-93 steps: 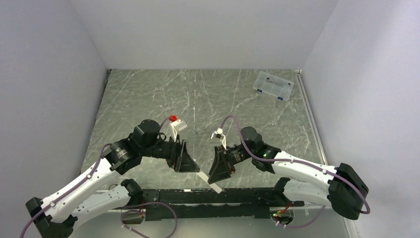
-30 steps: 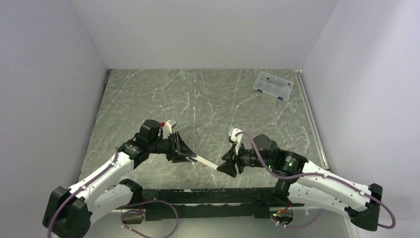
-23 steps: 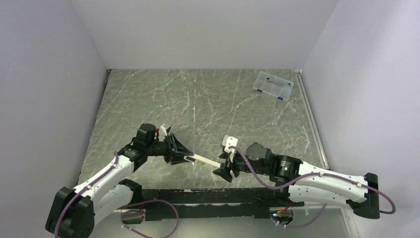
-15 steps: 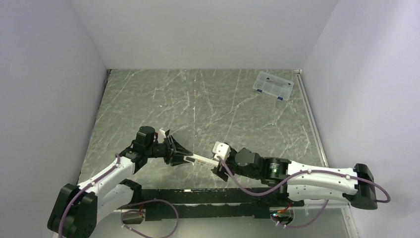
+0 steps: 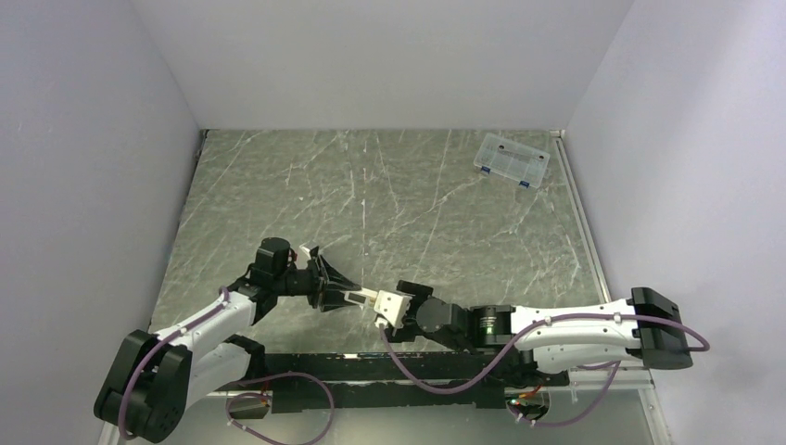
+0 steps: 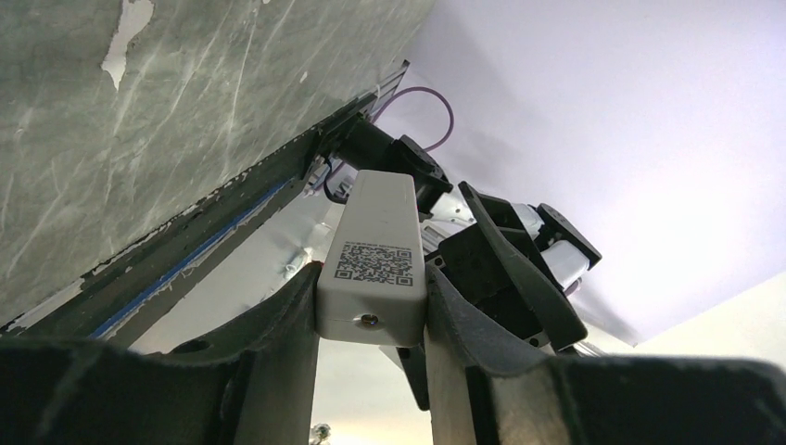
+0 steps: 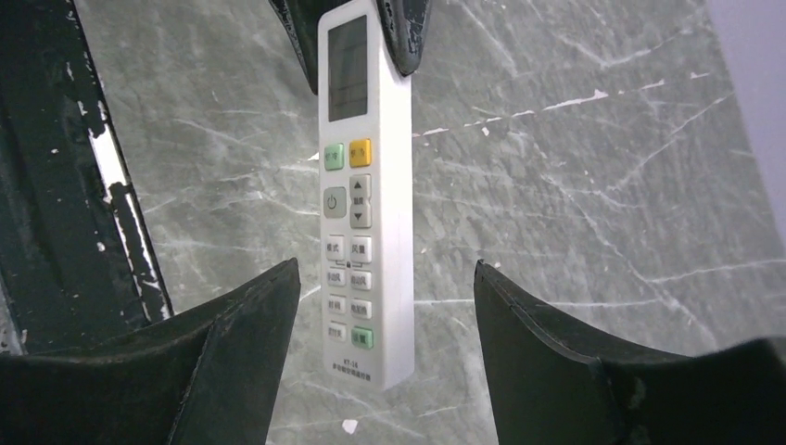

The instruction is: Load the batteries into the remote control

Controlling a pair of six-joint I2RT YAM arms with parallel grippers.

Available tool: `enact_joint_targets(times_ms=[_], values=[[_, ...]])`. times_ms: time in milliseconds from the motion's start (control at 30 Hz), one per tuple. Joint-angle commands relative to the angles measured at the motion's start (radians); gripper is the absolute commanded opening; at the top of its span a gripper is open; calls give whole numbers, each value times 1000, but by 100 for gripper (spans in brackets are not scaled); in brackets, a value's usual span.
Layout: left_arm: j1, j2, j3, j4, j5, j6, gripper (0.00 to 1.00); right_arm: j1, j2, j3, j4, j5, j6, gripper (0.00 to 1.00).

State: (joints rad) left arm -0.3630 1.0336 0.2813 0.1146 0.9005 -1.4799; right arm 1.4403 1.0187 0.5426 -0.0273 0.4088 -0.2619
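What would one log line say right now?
left gripper: shut on remote control | right gripper: open around its free end | batteries: unseen

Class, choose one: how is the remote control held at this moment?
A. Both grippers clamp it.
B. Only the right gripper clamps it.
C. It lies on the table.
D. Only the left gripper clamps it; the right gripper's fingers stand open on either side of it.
D: the left gripper pinches one end of the remote control, while the right gripper shows gaps on both sides.
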Motion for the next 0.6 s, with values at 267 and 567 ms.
enact_joint_targets(times_ms=[267, 567], values=[[13, -1, 11, 44, 64, -15, 0, 105, 141, 29, 117, 214, -109, 73], [16, -4, 17, 36, 74, -11, 0, 199, 281, 51, 184, 459, -205, 67]])
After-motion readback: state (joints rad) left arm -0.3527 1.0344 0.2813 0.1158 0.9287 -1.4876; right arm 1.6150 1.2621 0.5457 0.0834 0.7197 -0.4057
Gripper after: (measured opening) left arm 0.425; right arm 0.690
